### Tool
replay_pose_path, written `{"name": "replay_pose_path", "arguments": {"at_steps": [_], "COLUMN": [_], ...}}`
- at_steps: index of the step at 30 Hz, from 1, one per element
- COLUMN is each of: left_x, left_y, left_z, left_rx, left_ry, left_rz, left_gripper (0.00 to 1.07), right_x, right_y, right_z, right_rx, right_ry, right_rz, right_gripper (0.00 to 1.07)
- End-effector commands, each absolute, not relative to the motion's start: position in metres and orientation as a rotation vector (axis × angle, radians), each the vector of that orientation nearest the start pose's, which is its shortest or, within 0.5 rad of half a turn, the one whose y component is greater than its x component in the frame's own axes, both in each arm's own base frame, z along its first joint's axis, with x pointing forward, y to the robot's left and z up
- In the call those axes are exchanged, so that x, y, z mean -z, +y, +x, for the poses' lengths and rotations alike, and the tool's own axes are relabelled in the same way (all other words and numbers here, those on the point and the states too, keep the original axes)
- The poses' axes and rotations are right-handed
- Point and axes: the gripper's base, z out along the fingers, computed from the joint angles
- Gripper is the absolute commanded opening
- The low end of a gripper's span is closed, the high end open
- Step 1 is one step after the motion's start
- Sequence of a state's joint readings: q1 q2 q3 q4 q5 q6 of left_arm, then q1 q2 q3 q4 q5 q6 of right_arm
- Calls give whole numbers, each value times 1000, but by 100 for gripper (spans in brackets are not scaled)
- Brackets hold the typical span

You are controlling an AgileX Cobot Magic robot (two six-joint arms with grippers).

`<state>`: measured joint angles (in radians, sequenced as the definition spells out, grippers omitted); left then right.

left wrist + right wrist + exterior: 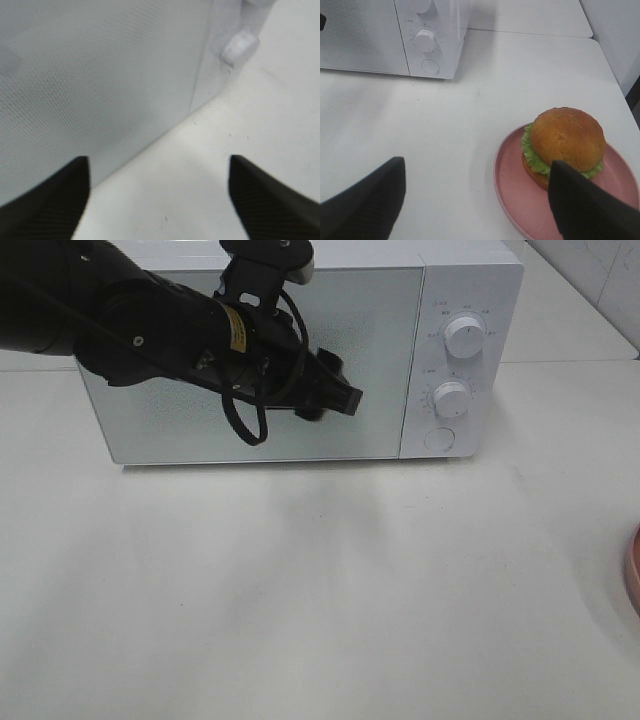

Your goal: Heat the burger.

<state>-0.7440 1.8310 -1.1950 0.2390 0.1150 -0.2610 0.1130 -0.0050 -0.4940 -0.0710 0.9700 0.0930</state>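
The burger (563, 142) sits on a pink plate (512, 192) on the white tabletop (470, 110), well apart from the closed microwave (300, 360), and its stacked bun, lettuce and patty look light but loose, likely to shear or squash if pinched hard. I would take it low across the sides, spanning both bun halves, or carry the stiff plate by its rim. The right hand (475, 200) hangs near it, spread wide and empty, while the left hand (160, 195), also parted and holding nothing, is at the microwave door.
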Motion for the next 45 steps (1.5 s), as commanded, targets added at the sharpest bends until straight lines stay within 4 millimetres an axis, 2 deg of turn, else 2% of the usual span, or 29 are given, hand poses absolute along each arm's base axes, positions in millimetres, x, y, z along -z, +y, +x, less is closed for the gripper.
{"name": "replay_pose_path", "arguments": {"at_steps": [1, 2, 3, 5, 9, 15, 23, 27, 29, 30, 32, 33, 34, 35, 36, 37, 38, 39, 40, 41, 42, 43, 44, 45], "left_x": [-224, -226, -226, -229, -233, -245, -258, -263, -268, -268, -271, -271, -276, -279, -279, -284, -284, -291, -293, -293, -301, -305, -305, -312], "left_y": [-277, -278, -278, -275, -271, -248, -229, -218, -199, -199, -178, -178, -161, -151, -151, -133, -133, -111, -102, -102, -82, -69, -69, -51], "left_z": [283, 272, 272, 258, 248, 231, 218, 220, 230, 230, 241, 241, 248, 251, 251, 256, 256, 260, 261, 261, 261, 261, 261, 257], "left_rx": [335, 307, 307, 253, 202, 71, -17, -37, -38, -38, -18, -18, 17, 39, 39, 70, 70, 102, 112, 112, 134, 140, 140, 141], "left_ry": [2211, 2260, 2260, 2334, 2395, 2579, 2695, 2740, 2792, 2792, 2840, 2840, 2870, 2884, 2884, 2904, 2904, 2919, 2924, 2924, 2928, 2934, 2934, 2932], "left_rz": [840, 873, 873, 918, 946, 951, 945, 901, 805, 805, 729, 729, 661, 616, 616, 535, 535, 439, 406, 406, 316, 253, 253, 161], "left_gripper": [103, 102, 102, 102, 102, 102, 102, 102, 102, 102, 101, 101, 101, 101, 101, 101, 101, 101, 101, 101, 101, 101, 101, 101], "right_x": [-283, -283, -283, -283, -283, -283, -283, -283, -283, -283, -283, -283, -283, -283, -283, -283, -283, -283, -283, -283, -283, -283, -283, -283], "right_y": [-6, -6, -6, -6, -6, -6, -6, -6, -6, -6, -6, -6, -6, -6, -6, -6, -6, -6, -6, -6, -6, -6, -6, -6], "right_z": [-5, -5, -5, -5, -5, -5, -5, -5, -5, -5, -5, -5, -5, -5, -5, -5, -5, -5, -5, -5, -5, -5, -5, -5], "right_rx": [-50, -50, -50, -50, -50, -50, -50, -50, -50, -50, -50, -50, -50, -50, -50, -50, -50, -50, -50, -50, -50, -50, -50, -50], "right_ry": [1920, 1920, 1920, 1920, 1920, 1920, 1920, 1920, 1920, 1920, 1920, 1920, 1920, 1920, 1920, 1920, 1920, 1920, 1920, 1920, 1920, 1920, 1920, 1920], "right_rz": [-20, -20, -20, -20, -20, -20, -20, -20, -20, -20, -20, -20, -20, -20, -20, -20, -20, -20, -20, -20, -20, -20, -20, -20], "right_gripper": [75, 75, 75, 75, 75, 75, 75, 75, 75, 75, 75, 75, 75, 75, 75, 75, 75, 75, 75, 75, 75, 75, 75, 75]}}
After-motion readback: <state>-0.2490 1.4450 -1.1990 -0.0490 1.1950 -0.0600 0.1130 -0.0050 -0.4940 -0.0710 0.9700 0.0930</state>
